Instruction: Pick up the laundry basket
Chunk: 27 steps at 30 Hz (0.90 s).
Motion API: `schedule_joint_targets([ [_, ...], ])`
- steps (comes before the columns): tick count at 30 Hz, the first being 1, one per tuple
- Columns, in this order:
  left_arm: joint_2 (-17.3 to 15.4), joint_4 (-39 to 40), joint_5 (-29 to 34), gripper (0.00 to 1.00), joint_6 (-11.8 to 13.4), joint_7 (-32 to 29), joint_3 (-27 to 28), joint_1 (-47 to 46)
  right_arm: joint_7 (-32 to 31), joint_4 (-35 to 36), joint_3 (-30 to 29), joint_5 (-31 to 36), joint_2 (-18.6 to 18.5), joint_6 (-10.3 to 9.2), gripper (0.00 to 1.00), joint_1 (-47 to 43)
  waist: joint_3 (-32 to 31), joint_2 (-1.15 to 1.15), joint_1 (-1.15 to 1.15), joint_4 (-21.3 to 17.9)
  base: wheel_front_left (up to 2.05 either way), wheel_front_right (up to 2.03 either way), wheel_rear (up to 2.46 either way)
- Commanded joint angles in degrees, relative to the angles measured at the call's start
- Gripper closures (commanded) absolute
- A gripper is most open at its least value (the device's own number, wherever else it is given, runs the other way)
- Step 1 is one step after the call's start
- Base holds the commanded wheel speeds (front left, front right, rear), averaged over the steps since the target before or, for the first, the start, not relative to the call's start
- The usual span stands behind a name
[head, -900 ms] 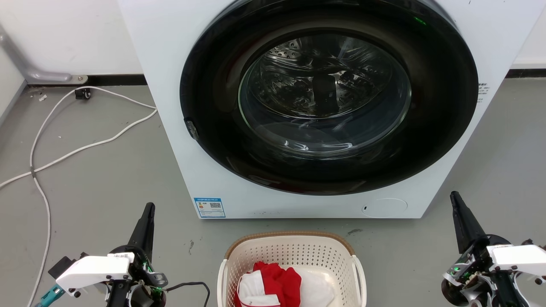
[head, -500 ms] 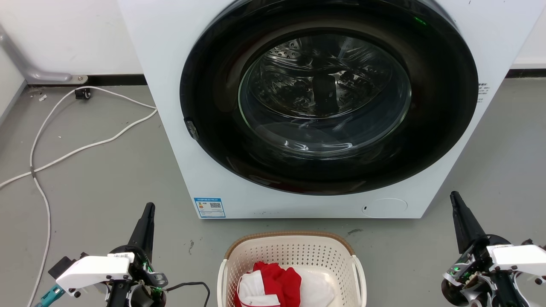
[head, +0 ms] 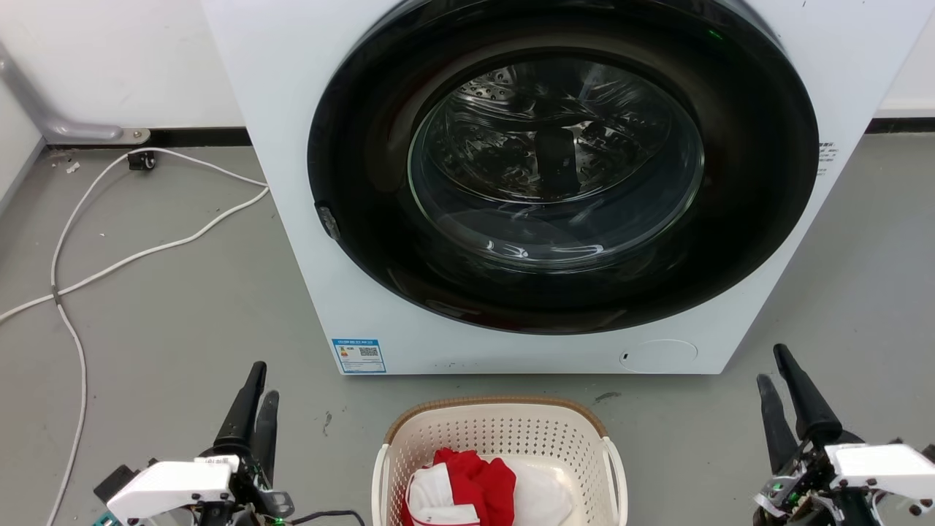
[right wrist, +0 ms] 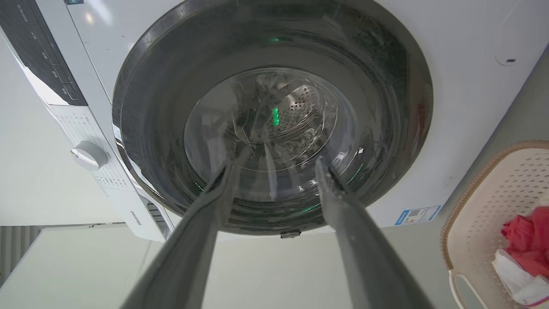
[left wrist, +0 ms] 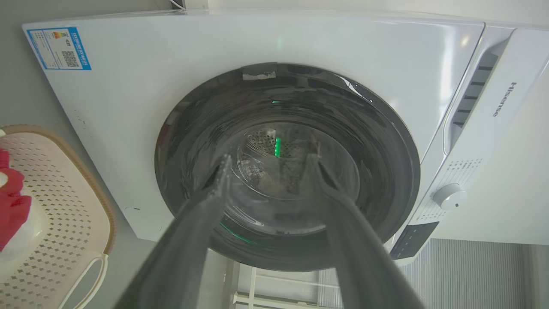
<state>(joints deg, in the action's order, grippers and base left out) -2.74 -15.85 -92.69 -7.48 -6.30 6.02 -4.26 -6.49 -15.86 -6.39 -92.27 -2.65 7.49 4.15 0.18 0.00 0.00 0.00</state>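
Two open robot grippers sit either side of a laundry basket in front of a washing machine.

Head view: a cream-white perforated plastic laundry basket (head: 504, 431) with a brown woven-look rim stands on the grey floor (head: 182, 329), just before the foot of a white front-loading washing machine (head: 292, 219) with a round dark glass door (head: 562, 168). Red and white clothes (head: 475, 482) lie inside the basket. The left gripper (head: 264, 380) is well off to the basket's left and the right gripper (head: 771, 364) well off to its right, neither touching it. A thin white cable (head: 146, 256) trails across the floor at the left. Left wrist view: the two long dark fingers (left wrist: 193, 240) stand apart with nothing between them, pointing at the door; the basket lies at the view's left edge. Right wrist view: this gripper's fingers (right wrist: 358, 240) are likewise spread and empty; the basket lies in the lower right corner.
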Motion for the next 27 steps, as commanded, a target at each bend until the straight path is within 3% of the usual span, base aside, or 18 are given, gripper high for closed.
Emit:
schedule_joint_targets([
  [1,-0.1,1.1,0.2,0.00,0.0,0.6,-0.2,-0.7,0.6,0.8,0.3,0.4,-0.1,0.00,0.00,0.7,0.0,0.00,0.00,0.0,0.00,0.00,0.00],
  [10,-0.2,3.8,8.9,0.00,0.4,3.7,0.4,-0.5,3.8,3.3,0.0,10.6,-0.1,0.00,0.00,0.3,0.2,0.00,0.00,0.0,0.00,0.00,0.00],
  [27,-0.2,9.0,29.1,0.00,4.3,7.8,-2.9,0.2,7.9,8.7,2.7,34.7,-0.1,0.00,0.00,-1.3,0.6,0.00,0.00,0.0,0.00,0.00,0.00],
])
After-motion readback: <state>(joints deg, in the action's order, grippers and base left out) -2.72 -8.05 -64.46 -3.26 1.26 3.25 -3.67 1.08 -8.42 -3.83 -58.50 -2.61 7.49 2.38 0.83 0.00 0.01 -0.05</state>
